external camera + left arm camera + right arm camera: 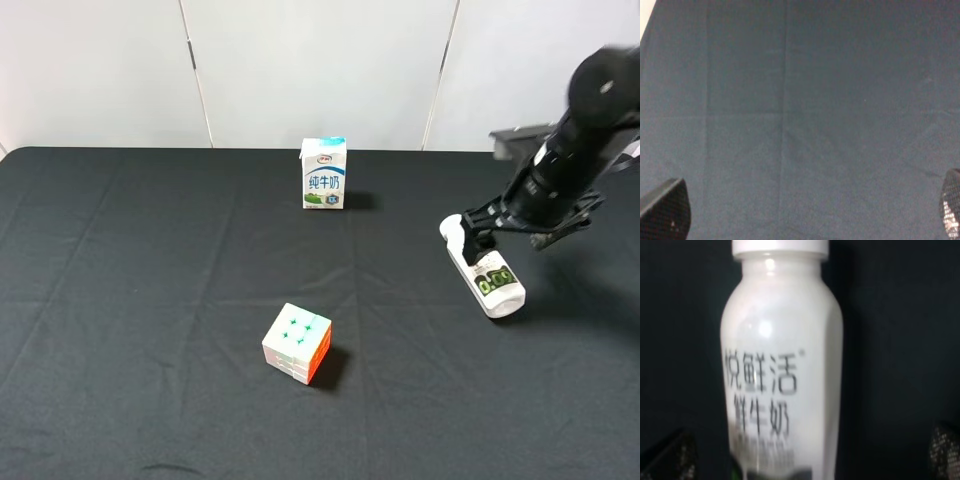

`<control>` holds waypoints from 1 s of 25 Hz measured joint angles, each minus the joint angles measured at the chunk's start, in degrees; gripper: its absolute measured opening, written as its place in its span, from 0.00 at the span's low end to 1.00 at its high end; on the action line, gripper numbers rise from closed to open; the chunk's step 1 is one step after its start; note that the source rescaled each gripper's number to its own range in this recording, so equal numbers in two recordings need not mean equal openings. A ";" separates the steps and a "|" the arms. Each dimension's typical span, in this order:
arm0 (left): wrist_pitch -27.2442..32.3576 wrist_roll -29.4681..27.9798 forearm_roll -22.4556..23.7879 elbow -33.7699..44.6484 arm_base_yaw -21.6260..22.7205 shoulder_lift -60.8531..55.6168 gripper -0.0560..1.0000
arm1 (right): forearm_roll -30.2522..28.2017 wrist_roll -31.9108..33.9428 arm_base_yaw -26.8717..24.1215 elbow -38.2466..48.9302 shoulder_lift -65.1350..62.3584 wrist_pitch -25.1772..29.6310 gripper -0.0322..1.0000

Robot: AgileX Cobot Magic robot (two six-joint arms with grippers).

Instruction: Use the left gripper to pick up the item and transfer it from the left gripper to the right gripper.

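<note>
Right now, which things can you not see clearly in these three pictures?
- Left gripper: outside the high view; its wrist view cuts off all but two finger corners.
- Bottle: the right gripper covers part of its upper half from above.
- Bottle label: blurred, its base cut off.
- Milk carton: small print unreadable.

White bottle (482,266), green-black label; black cloth (150,300).
</note>
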 joint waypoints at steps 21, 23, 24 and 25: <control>0.00 0.00 0.00 0.00 0.00 0.00 1.00 | 4.70 1.46 0.00 1.61 -45.49 26.42 1.00; 0.00 0.00 0.00 0.00 0.00 0.00 1.00 | 4.82 1.46 0.00 3.46 -50.45 26.47 1.00; 0.00 0.00 0.00 0.00 0.00 0.00 1.00 | 4.82 1.52 0.00 4.76 -53.21 26.47 1.00; 0.00 0.00 0.00 0.00 0.00 0.00 1.00 | 4.82 1.57 0.00 5.94 -56.05 26.53 1.00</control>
